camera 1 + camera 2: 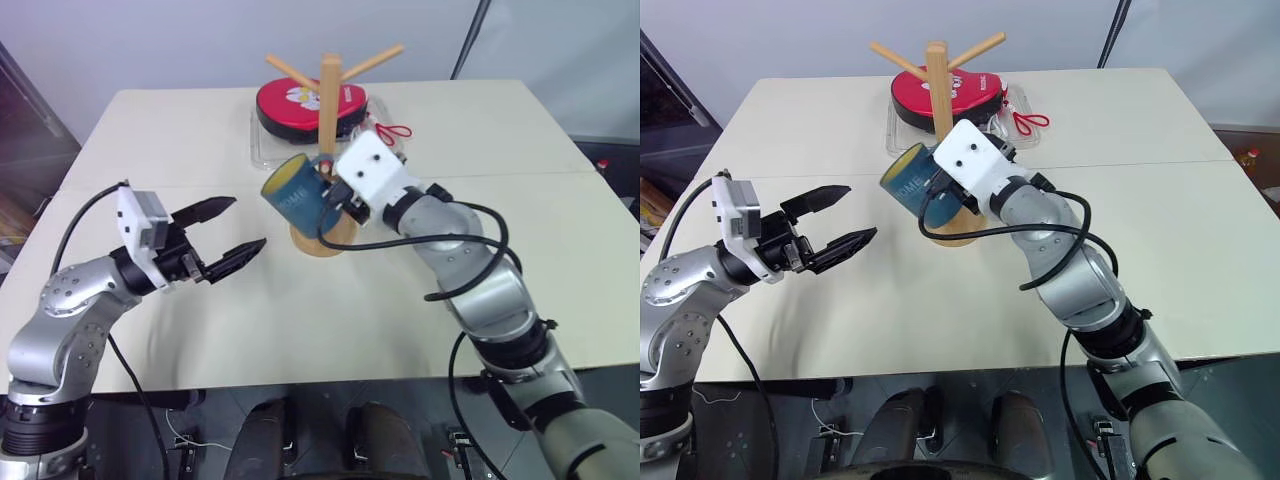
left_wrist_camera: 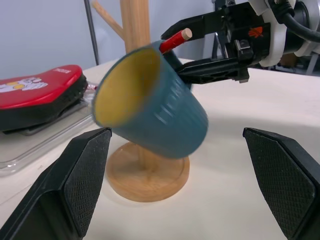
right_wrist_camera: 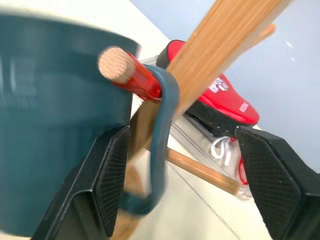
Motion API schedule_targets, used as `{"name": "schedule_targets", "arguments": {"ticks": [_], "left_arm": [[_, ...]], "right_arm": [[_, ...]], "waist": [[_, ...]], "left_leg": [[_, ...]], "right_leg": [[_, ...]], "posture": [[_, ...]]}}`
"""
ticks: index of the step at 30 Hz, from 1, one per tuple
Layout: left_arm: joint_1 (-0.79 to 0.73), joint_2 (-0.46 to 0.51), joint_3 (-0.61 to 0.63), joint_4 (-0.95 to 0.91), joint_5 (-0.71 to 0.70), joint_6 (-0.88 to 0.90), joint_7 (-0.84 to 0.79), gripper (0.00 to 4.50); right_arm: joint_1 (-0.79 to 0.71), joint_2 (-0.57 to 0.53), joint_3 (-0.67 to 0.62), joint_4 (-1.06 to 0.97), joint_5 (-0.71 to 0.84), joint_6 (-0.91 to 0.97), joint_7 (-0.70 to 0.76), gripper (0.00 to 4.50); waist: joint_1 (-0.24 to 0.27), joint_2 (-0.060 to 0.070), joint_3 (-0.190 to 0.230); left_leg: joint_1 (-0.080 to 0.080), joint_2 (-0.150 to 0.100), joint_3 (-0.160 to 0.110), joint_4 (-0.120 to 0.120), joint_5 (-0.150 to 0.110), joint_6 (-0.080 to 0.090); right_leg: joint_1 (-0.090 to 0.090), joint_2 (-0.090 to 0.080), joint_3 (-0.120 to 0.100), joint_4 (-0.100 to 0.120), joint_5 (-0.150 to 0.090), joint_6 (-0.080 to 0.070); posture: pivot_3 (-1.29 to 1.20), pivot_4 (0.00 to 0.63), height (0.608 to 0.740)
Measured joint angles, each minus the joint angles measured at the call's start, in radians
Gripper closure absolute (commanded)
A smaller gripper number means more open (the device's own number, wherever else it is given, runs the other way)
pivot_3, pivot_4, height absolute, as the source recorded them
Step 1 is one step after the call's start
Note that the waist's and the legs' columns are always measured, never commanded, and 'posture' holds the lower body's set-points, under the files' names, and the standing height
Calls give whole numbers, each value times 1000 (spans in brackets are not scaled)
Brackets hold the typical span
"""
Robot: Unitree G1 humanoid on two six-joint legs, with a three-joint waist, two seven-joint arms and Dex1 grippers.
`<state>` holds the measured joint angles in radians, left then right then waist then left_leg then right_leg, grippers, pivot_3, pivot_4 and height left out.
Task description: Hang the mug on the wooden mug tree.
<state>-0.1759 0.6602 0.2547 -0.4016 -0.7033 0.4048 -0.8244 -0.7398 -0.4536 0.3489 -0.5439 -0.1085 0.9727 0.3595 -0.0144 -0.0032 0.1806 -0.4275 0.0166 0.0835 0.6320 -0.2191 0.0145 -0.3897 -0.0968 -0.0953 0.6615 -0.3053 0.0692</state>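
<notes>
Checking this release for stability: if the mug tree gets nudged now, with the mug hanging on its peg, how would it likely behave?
Probably tippy: the wooden mug tree is a tall post on a small disc base, and the mug hangs off to one side by its handle. The mug would likely swing, since it tilts from one red-tipped peg. The right gripper stands open beside the handle, so nothing steadies it.

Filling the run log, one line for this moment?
mug: handle over red-tipped peg of wooden mug tree | right gripper: open, fingers flank handle | left gripper: open, apart
</notes>
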Motion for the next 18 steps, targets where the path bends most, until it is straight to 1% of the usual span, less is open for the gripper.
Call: {"name": "schedule_targets", "arguments": {"ticks": [2,5,7,9,11,14,18], "left_arm": [[0,-5,5,20,7,-2,10,0],[0,-26,9,63,38,-20,48,0],[4,-39,11,105,65,-27,76,0],[8,-69,13,163,113,-54,125,0],[22,-94,13,209,157,-88,163,0],[58,-135,13,295,233,-141,225,0],[74,-187,13,362,296,-202,281,0]], "right_arm": [[43,-40,-58,-29,28,-58,45,982],[138,-48,-193,-72,113,-167,114,982],[212,-37,-286,-86,200,-227,166,982],[316,21,-400,-80,304,-276,198,982],[401,49,-456,-38,345,-318,200,982],[516,80,-513,99,349,-424,183,982],[556,129,-552,234,359,-557,153,982]], "waist": [[2,0,0],[3,-1,0],[3,-1,0],[2,-2,0],[2,-2,0],[1,-2,0],[1,-2,0]], "left_leg": [[0,0,0,0,0,0],[0,0,0,0,0,0],[0,0,0,0,0,0],[1,0,0,-1,0,0],[1,0,0,-1,0,0],[1,0,1,0,0,1],[1,0,1,0,0,1]], "right_leg": [[0,0,0,0,0,0],[1,0,0,-1,0,0],[1,0,0,-1,0,0],[2,0,0,-1,0,0],[2,0,0,-1,0,0],[1,0,1,0,0,0],[1,0,1,0,0,0]], "posture": [[0,150,740],[0,150,740],[0,150,740],[0,150,740],[0,150,740],[0,150,740],[0,150,740]]}}
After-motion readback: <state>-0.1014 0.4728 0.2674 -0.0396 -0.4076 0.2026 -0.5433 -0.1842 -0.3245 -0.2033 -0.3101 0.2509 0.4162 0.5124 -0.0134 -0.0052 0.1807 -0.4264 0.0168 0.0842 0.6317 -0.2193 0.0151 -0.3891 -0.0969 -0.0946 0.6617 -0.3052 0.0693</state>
